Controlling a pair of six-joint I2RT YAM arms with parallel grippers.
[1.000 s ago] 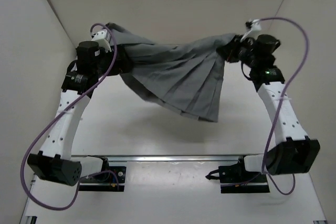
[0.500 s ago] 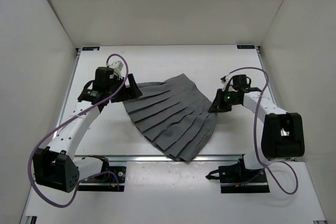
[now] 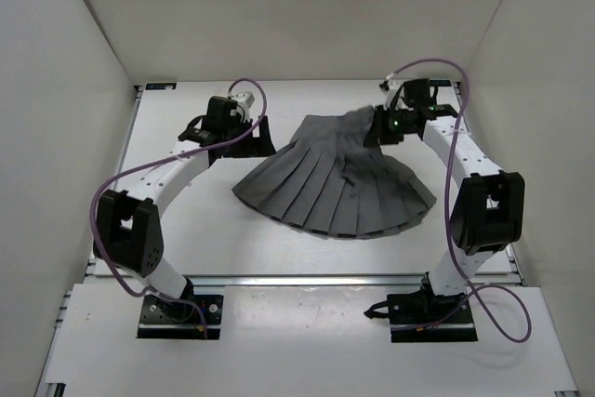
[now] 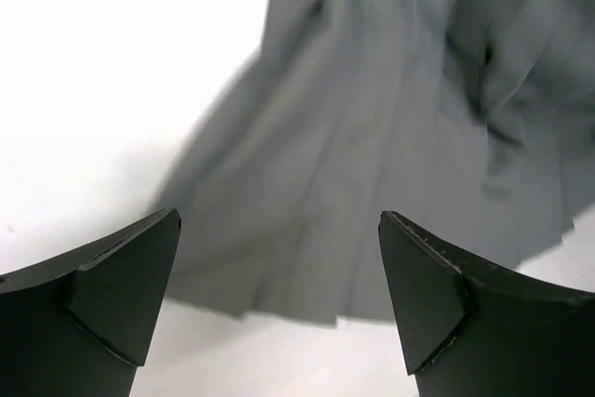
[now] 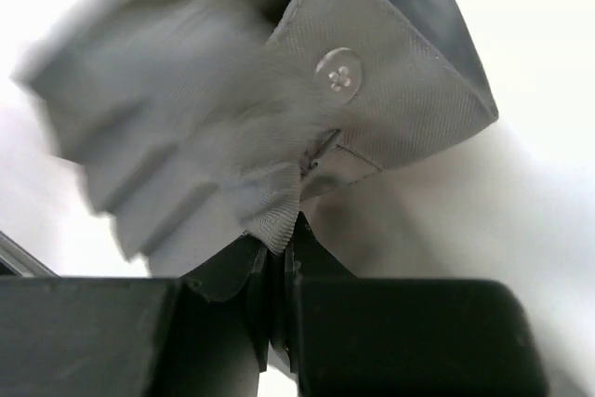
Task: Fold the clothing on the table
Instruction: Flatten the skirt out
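Grey skirt (image 3: 335, 183) fanned flat mid-tabletop (image 3: 186, 220), R end pinched.
Spreads curved hem twd near edge, pleats narrowing twd far-right corner; has L gripper (image 3: 263, 137) wide apart, empty, just beside its far-left edge; bunches at waistband (image 5: 390, 109) w/ button (image 5: 339, 73), clamped tight in R gripper (image 3: 372, 127).

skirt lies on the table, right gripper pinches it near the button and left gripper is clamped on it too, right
No: the left gripper is open, holding nothing (left wrist view); the right gripper does pinch the skirt.
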